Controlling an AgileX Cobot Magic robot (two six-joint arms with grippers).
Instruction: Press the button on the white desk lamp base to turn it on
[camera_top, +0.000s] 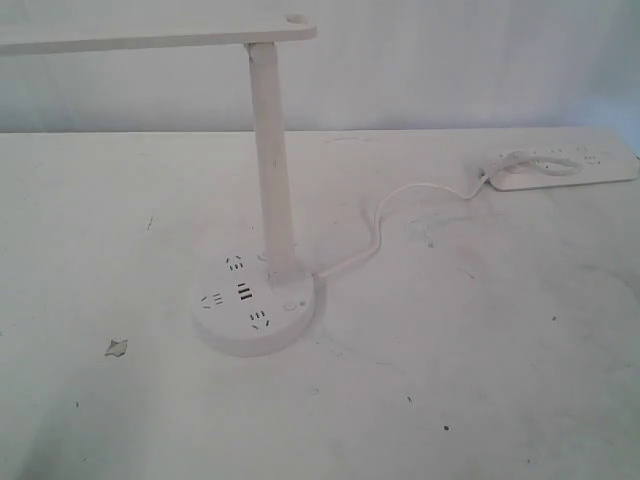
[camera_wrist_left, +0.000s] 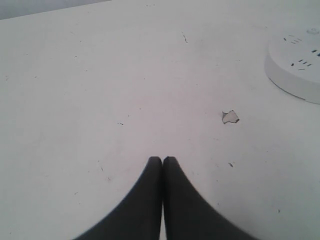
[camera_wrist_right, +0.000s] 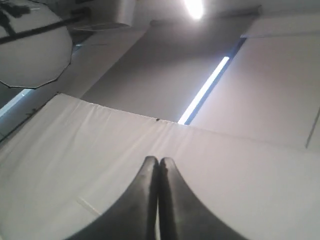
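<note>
The small round white button lies flush in the top of the thick, round white plastic lamp base, on the part of the disc turned toward the table's near and right edges, just in front of the foot of the tall white stem. Nothing touches it. Dark socket holes and central USB slots mark the rest of the disc, which stands near the middle of the scuffed white table, a little toward its left edge. A thin white cable runs from the base to a long white power strip near the far right corner. A small pale chip lies toward the near left corner. The left gripper, its dark fingers pressed together, hangs over bare tabletop well apart from the base. The right gripper, likewise closed tight on nothing, points up at a grey wall and a bright ceiling light.
</note>
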